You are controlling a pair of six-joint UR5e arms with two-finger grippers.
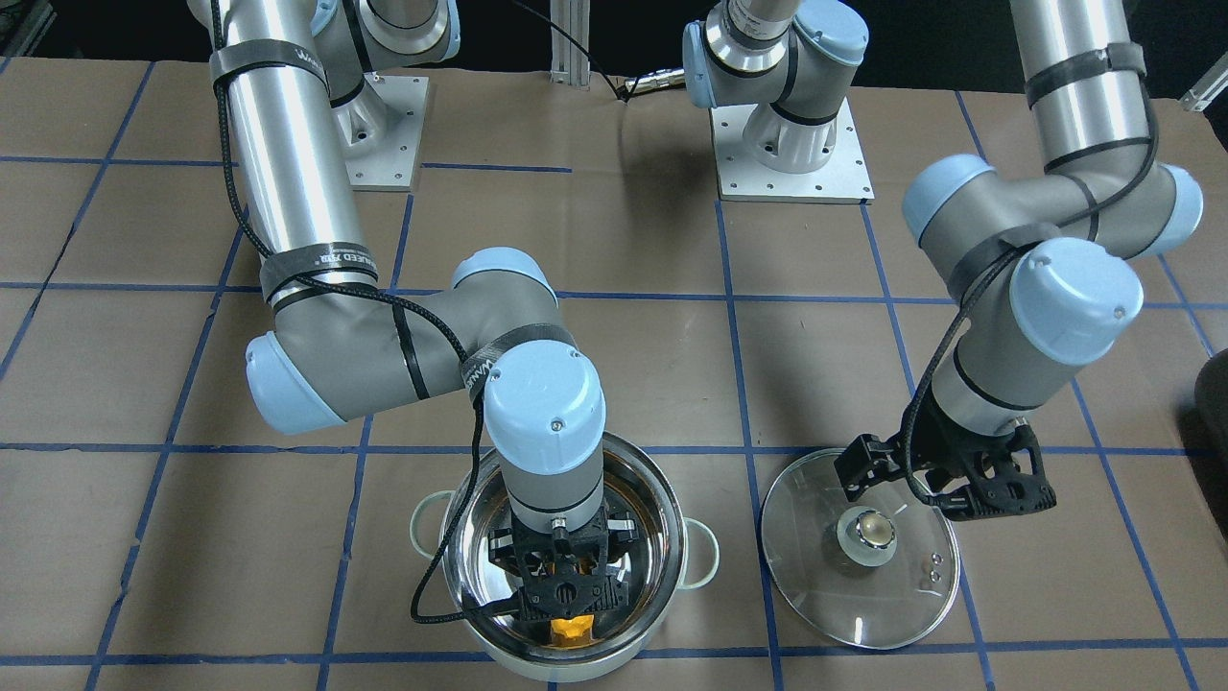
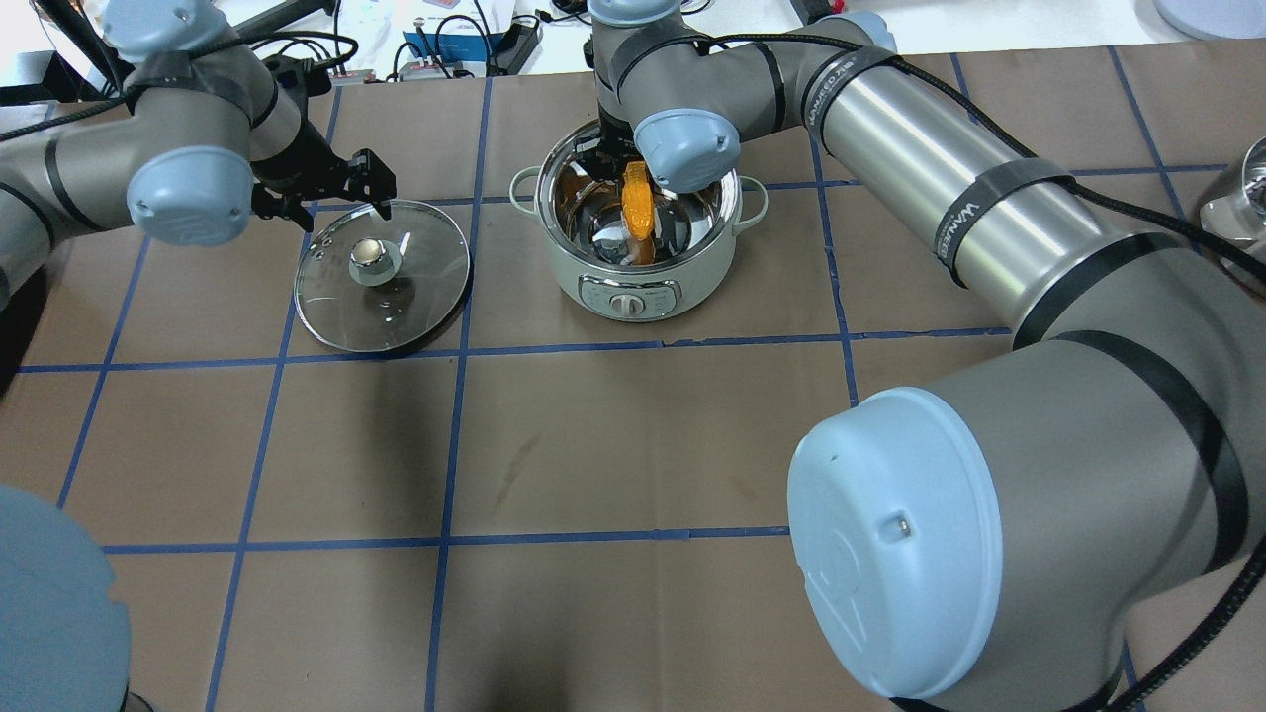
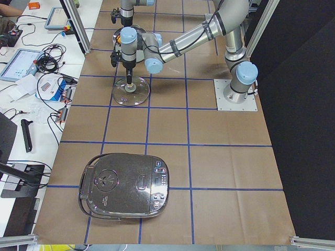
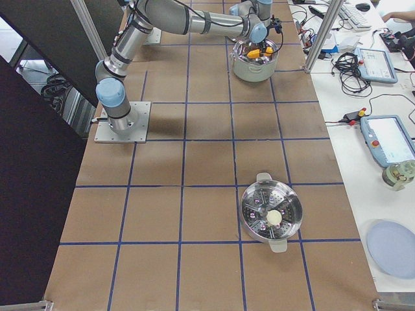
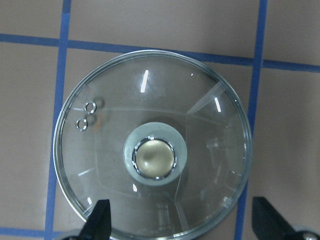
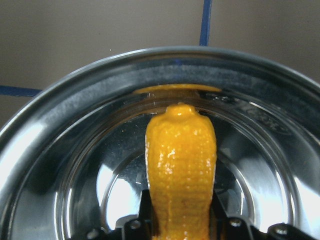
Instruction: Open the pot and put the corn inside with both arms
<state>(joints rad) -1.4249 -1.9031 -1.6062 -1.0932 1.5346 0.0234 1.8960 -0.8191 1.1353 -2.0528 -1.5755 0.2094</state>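
Both arms are reaching out over the table point(image 2: 633, 445), wrists pointing down. The right gripper point(image 1: 568, 614) is hanging inside the open pot point(image 2: 593, 282), its fingers clamping the corn point(image 6: 181, 170), whose tip is lying close to the shiny wall, perhaps touching it. The left gripper point(image 1: 945, 485) is hovering, jaws spread wide, over one edge of the glass lid point(image 5: 150, 100), which is lying flat beside the pot.

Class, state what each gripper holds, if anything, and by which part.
The right gripper holds the corn by its middle, over the pot. The left gripper, open above the lid, holds nothing.
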